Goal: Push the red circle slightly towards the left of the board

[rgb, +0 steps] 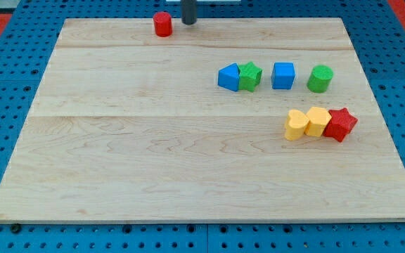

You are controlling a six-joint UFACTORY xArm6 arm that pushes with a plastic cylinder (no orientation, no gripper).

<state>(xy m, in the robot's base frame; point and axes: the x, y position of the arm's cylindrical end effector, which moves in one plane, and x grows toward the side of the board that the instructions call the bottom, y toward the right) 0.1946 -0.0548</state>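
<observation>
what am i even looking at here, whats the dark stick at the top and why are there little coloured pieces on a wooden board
This is one camera's view of a wooden board on a blue pegged base. The dark stick is a robot arm's pushing rod; it holds nothing, only slides blocks. My tip sits at the view's top, just right of the red circle, apart from it. Further right lie a blue triangle-like block touching a green star, a blue cube and a green cylinder. Below them, two yellow blocks and a red star are bunched together.

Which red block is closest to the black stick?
The red circle at the view's top, just left of my tip. The red star sits far off, touching a yellow block.
</observation>
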